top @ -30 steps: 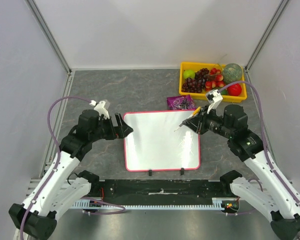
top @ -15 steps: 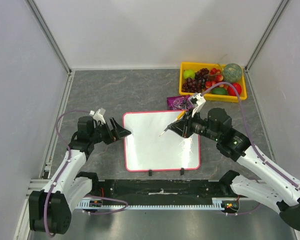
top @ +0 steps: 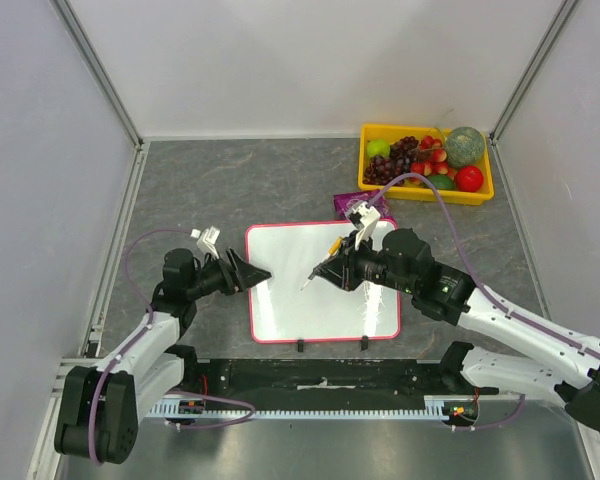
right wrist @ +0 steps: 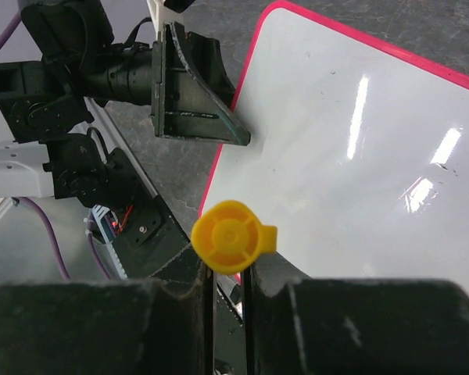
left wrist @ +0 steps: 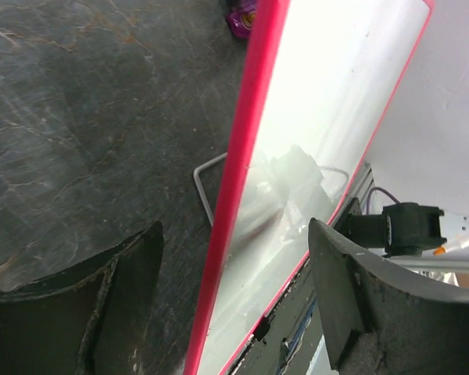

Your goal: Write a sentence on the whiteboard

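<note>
2 grippers: left gripper gapes astride the left frame of the whiteboard, mid table; right gripper pinches a marker over the blank board. Clamp frame first, then touch tip down lightly.

whiteboard: glossy, smooth | table: matt, stone-look, perhaps laminate

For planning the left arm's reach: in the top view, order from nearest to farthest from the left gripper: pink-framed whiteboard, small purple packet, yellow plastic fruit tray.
1. The pink-framed whiteboard, left edge inside the left gripper.
2. The small purple packet, past the board's far edge.
3. The yellow fruit tray, far right corner.
</note>
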{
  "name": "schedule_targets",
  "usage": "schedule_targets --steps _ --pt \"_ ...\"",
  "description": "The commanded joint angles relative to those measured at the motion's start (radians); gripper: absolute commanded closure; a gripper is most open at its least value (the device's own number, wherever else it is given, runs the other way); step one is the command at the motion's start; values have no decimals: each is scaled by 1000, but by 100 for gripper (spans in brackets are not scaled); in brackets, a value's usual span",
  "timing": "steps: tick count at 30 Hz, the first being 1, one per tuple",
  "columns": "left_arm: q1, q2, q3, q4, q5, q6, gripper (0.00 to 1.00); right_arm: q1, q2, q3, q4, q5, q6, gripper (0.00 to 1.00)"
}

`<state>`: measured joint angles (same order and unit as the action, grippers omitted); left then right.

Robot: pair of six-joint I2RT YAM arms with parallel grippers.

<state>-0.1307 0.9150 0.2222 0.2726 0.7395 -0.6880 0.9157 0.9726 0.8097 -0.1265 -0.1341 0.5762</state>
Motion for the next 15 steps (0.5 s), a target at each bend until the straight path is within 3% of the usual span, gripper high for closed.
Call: schedule_targets --steps 1,15 --pt "-32 12 -38 198 34 -31 21 11 6 37 45 63 -4 100" --pt "-69 -5 -144 284 84 47 40 14 -31 37 -18 105 -18 100"
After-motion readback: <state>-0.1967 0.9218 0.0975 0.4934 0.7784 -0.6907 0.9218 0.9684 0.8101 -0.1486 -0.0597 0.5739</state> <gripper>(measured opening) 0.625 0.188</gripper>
